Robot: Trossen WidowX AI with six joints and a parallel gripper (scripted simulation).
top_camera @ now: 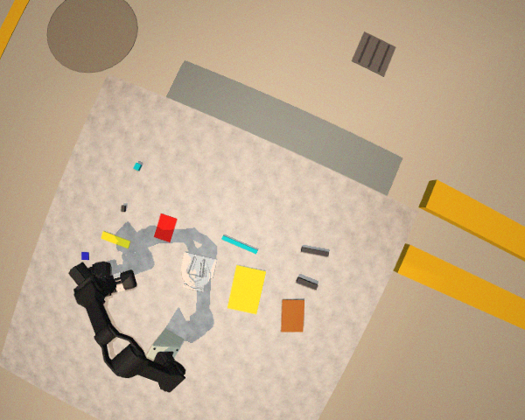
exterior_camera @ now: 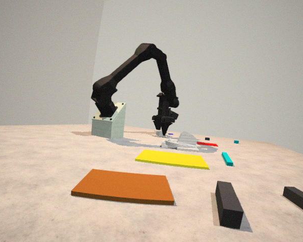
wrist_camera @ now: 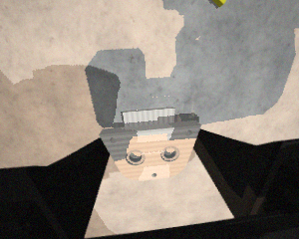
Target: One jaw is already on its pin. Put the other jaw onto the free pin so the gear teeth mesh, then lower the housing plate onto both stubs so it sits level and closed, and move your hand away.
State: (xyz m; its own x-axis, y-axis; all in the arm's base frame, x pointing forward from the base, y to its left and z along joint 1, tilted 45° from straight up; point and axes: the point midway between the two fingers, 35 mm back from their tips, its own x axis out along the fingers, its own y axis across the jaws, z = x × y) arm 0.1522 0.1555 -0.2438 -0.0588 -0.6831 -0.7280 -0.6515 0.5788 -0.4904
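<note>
On the mottled tabletop (top_camera: 271,190) (exterior_camera: 42,161) (wrist_camera: 35,40), the gripper (top_camera: 123,279) (exterior_camera: 161,132) (wrist_camera: 149,133) grips a pale, ribbed plate with two round holes (wrist_camera: 153,166).

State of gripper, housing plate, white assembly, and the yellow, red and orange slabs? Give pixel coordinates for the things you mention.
gripper (top_camera: 114,282) (exterior_camera: 161,131) (wrist_camera: 149,133): shut on the housing plate
housing plate (top_camera: 118,288) (exterior_camera: 158,133) (wrist_camera: 153,165): off the assembly
white assembly (top_camera: 199,269) (exterior_camera: 186,140): uncovered; gear mesh unclear
yellow slab (top_camera: 247,289) (exterior_camera: 172,159): flat
red slab (top_camera: 165,227) (exterior_camera: 207,143): flat
orange slab (top_camera: 292,315) (exterior_camera: 125,186): flat
</note>
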